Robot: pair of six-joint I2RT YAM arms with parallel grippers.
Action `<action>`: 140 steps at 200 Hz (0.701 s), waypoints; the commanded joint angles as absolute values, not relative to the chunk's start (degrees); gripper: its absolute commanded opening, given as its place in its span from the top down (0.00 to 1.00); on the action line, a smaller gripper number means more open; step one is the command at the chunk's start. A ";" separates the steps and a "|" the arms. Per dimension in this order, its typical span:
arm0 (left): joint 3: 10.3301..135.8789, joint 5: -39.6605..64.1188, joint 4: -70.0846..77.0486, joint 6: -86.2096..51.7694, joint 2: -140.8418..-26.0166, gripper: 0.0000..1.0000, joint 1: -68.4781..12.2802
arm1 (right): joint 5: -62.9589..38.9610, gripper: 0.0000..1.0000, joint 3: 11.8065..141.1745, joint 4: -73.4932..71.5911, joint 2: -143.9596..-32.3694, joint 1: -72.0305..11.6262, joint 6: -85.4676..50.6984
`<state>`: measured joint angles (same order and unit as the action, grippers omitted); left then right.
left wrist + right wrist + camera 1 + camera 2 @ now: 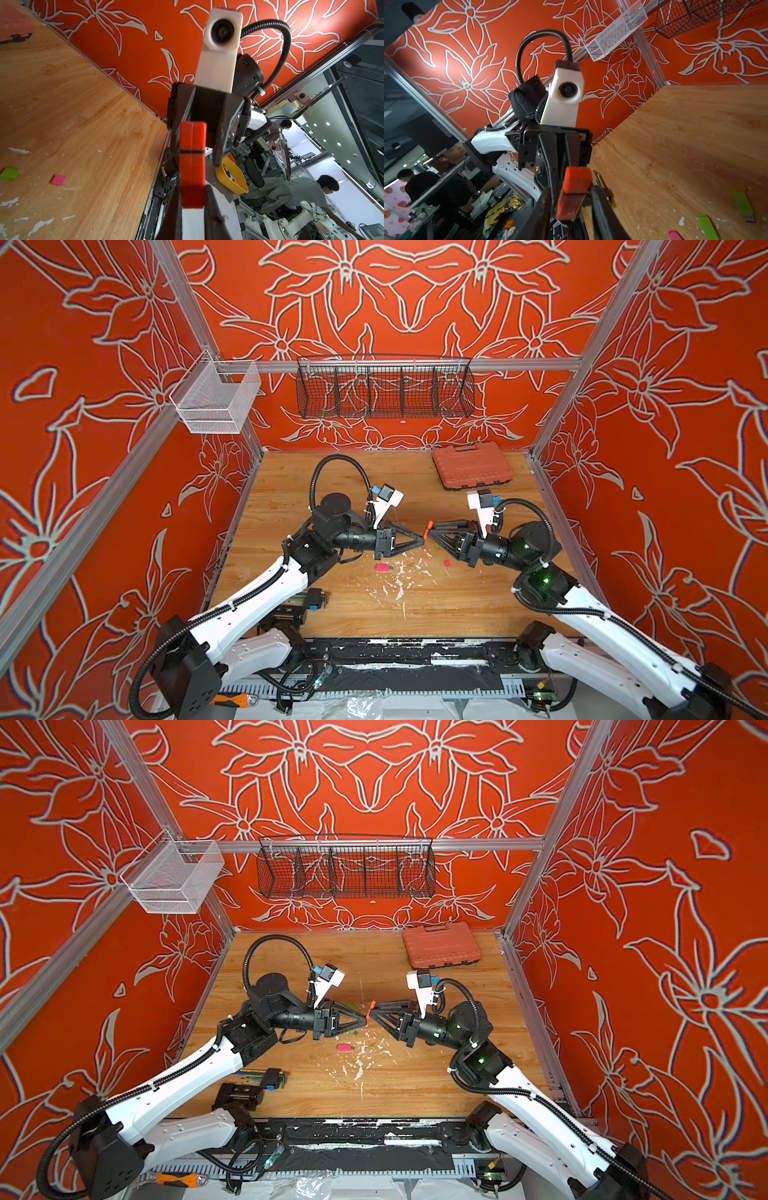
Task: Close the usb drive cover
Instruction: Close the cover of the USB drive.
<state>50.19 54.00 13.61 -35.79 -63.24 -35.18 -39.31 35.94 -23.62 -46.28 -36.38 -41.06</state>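
Observation:
An orange usb drive [192, 166] is held up over the middle of the table, between the two arms. My left gripper [193, 196] is shut on its near end. The cover sits on the far end, with a thin dark seam where it meets the body. In the right wrist view, my right gripper [571, 199] is open around the drive [574, 187], with a gap on each side. In both top views the drive [429, 525] [372, 1005] sticks up where the left gripper [423, 539] and right gripper [432, 530] meet tip to tip.
A pink usb drive [383, 568] and a loose pink cap [447, 563] lie on the wooden table [457, 605]. A green drive [743, 205] and a green cap [708, 227] lie nearby. An orange tool case [471, 466] is at the back right, hex keys [316, 598] at the front left.

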 commanded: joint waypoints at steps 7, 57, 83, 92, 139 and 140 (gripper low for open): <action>51.33 53.78 16.62 -34.73 -63.55 1.00 -34.89 | -41.45 0.58 37.80 -24.23 -45.01 -36.75 -40.96; 50.58 53.74 15.61 -34.54 -63.06 1.00 -34.96 | -41.49 0.51 37.75 -24.48 -44.53 -36.74 -40.19; 50.31 53.96 15.62 -34.54 -62.50 1.00 -34.94 | -41.44 0.49 40.14 -22.10 -46.31 -36.78 -37.79; 50.32 54.13 15.58 -34.49 -62.40 1.00 -34.90 | -41.92 0.49 40.90 -22.49 -47.45 -36.80 -37.43; 49.93 54.14 15.04 -34.03 -61.88 1.00 -34.89 | -44.91 0.55 43.76 -25.09 -51.29 -36.74 -38.05; 49.93 54.14 15.08 -34.07 -61.88 1.00 -34.94 | -44.91 0.55 43.77 -25.11 -51.31 -36.74 -38.06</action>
